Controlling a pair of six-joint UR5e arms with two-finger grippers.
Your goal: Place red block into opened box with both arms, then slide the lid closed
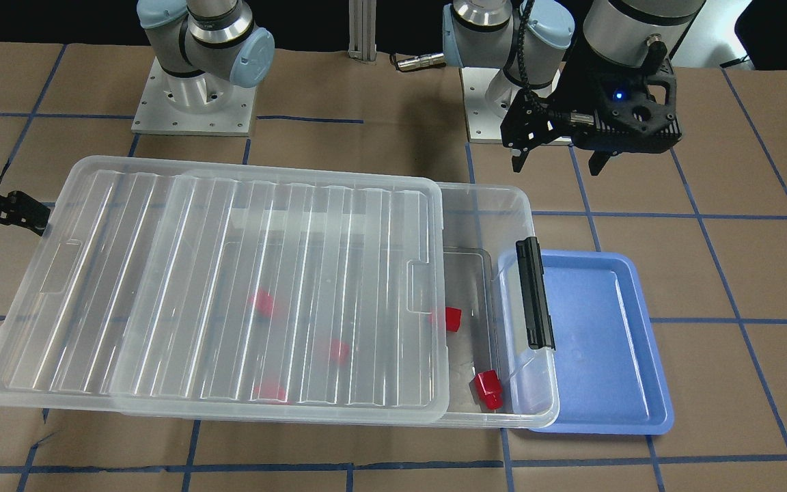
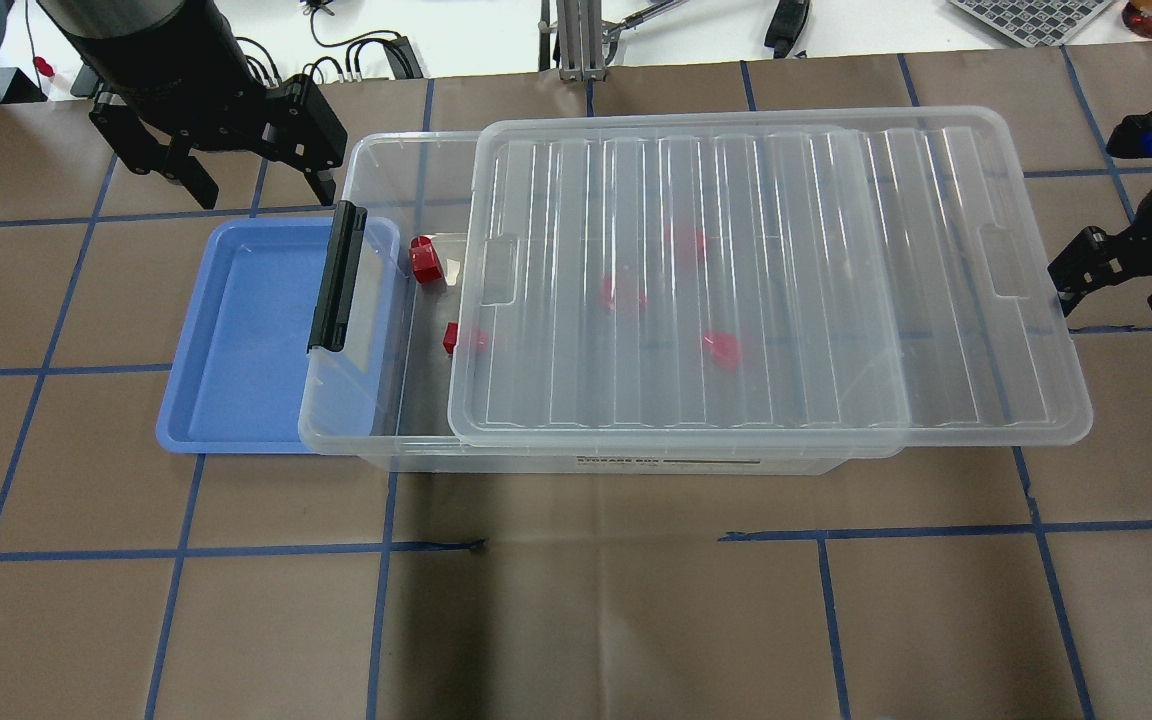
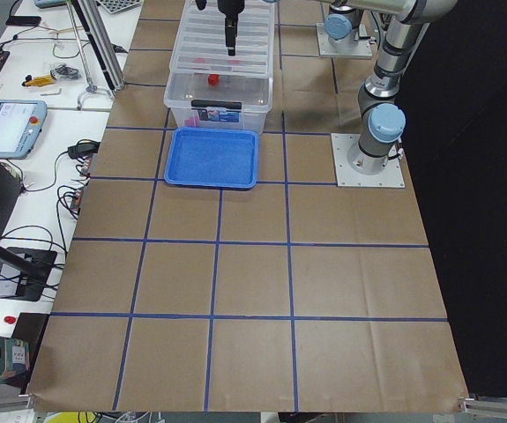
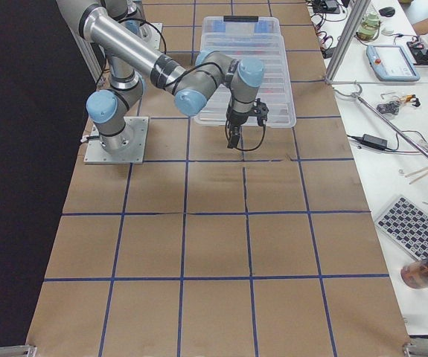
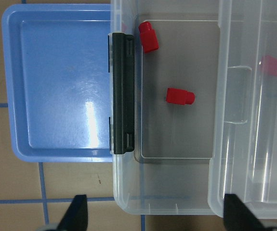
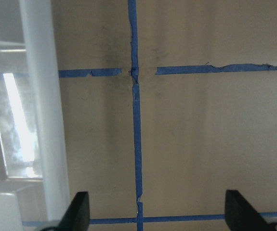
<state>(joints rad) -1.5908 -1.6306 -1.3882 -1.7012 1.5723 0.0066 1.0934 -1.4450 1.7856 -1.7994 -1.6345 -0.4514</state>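
Blocks (image 1: 488,389) in box (image 1: 486,198), lid (image 1: 264,287) part-shut
Leaves gap at latch (image 1: 535,294) end to close; holds nothing in left gripper (image 1: 556,167) or right gripper (image 2: 1114,300), both spread wide.

The clear, shallow box (image 2: 436,456) lies lengthwise from 9 to 3 o'clock, with its black latch bar (image 2: 336,278) at the 9 o'clock end. The ribbed translucent lid (image 2: 766,280) rests on top, shifted toward 3 o'clock and overhanging there, which leaves the 9 o'clock end uncovered. Two red blocks (image 2: 425,261) lie on their sides in that open strip, and three more show dimly under the lid.
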